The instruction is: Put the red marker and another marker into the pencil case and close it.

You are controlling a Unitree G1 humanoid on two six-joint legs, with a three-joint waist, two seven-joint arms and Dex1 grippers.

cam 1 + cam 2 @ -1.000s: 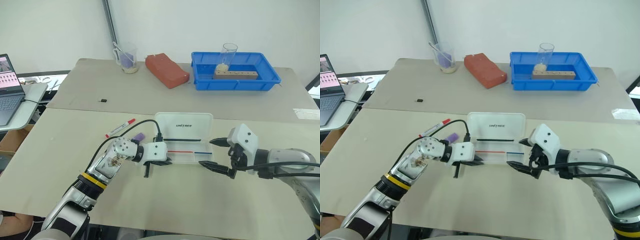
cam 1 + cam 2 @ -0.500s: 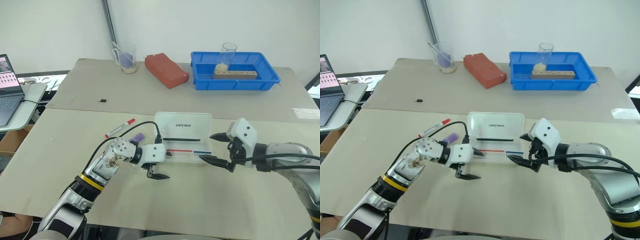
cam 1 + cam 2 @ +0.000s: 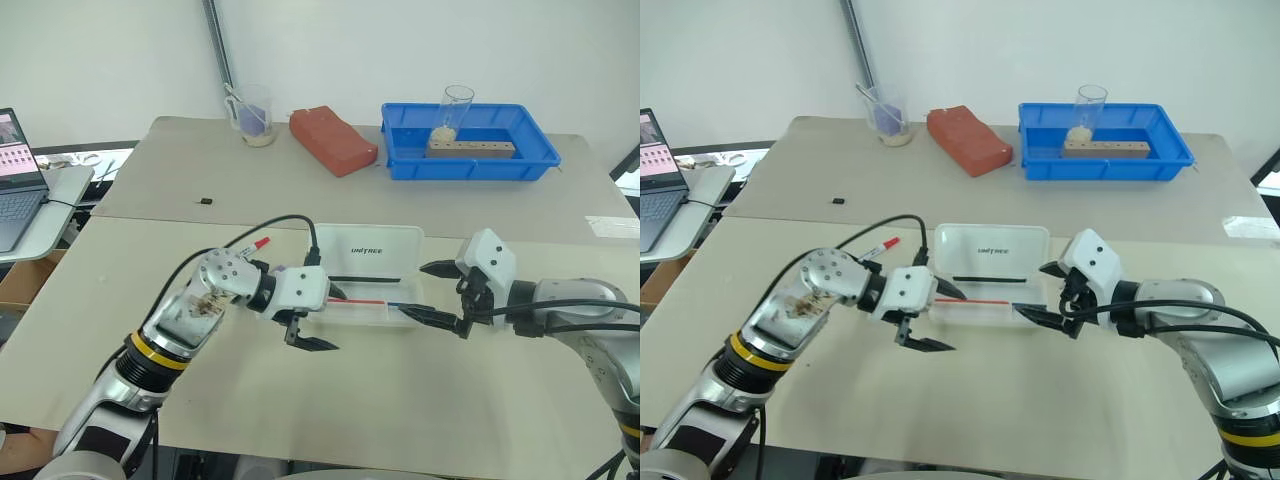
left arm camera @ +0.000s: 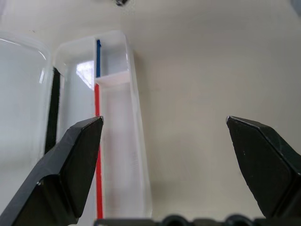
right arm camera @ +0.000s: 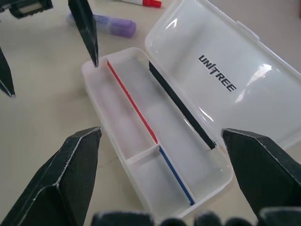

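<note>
Red marker [image 3: 247, 248] on table beside left forearm, outboard of pencil case [image 3: 372, 275]; long axis slanted, cap toward case lid. Purple highlighter [image 5: 114, 25] just beside case's left end, lengthwise roughly along it. Left gripper [image 3: 302, 331] nearer both, wide open, empty, raised over case's front-left corner, pointing right. Case open, neither marker inside. Right gripper [image 3: 434, 293] open, empty, at case's right end.

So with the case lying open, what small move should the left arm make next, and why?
Probably swing the open left gripper back toward the red marker. It lies on the table beside the open pencil case, the purple highlighter lies out too, and both grippers are empty.
</note>
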